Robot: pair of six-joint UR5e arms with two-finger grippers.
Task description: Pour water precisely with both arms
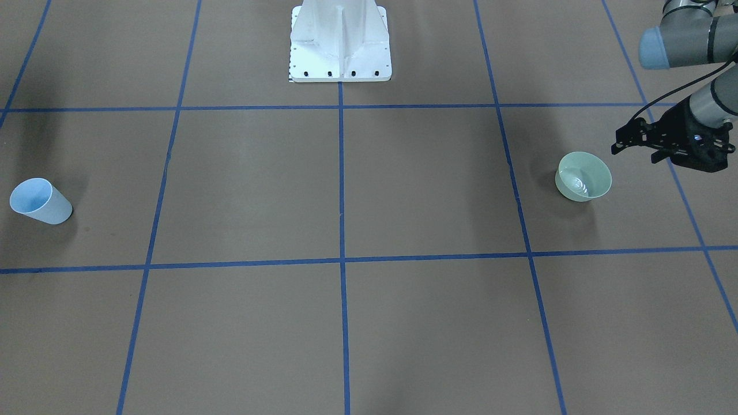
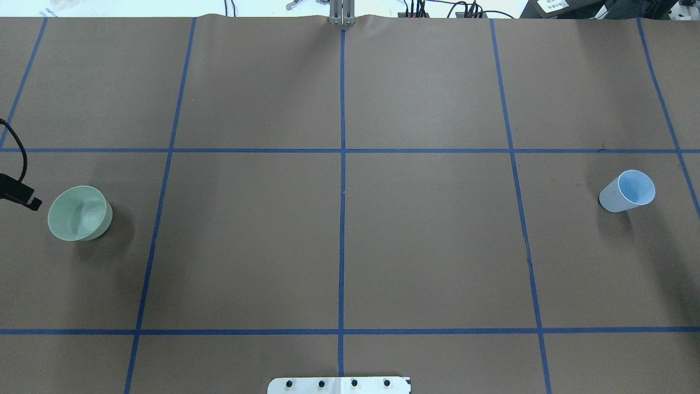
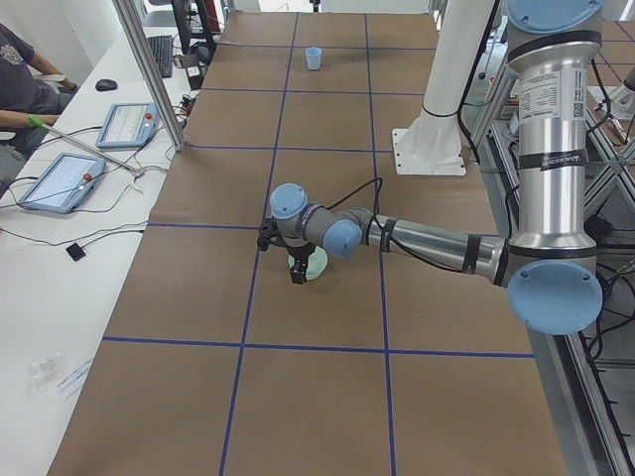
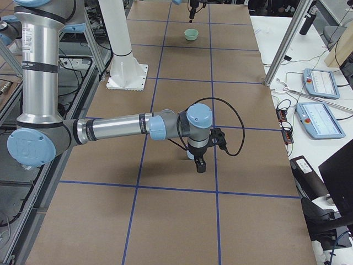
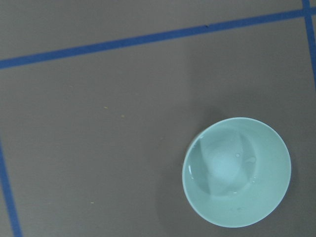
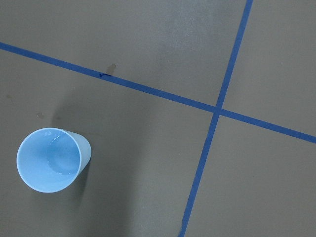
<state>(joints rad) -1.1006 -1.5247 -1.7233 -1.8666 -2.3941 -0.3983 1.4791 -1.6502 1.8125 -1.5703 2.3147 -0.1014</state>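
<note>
Green bowl (image 1: pixel 582 176) holds water (image 5: pixel 232 168) — left fingers (image 1: pixel 628 138) spread empty beside it, likely lining up a grip; right fingers (image 4: pixel 199 164), open and empty too.

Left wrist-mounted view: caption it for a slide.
Pale green round bowl holding a sheen of water on brown paper crossed by blue tape.

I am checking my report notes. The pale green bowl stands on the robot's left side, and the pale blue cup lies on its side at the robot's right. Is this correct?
Not quite. The pale blue cup does not lie on its side; it stands upright, mouth up, as the right wrist-mounted view shows. The pale green bowl does stand on the robot's left side.
</note>
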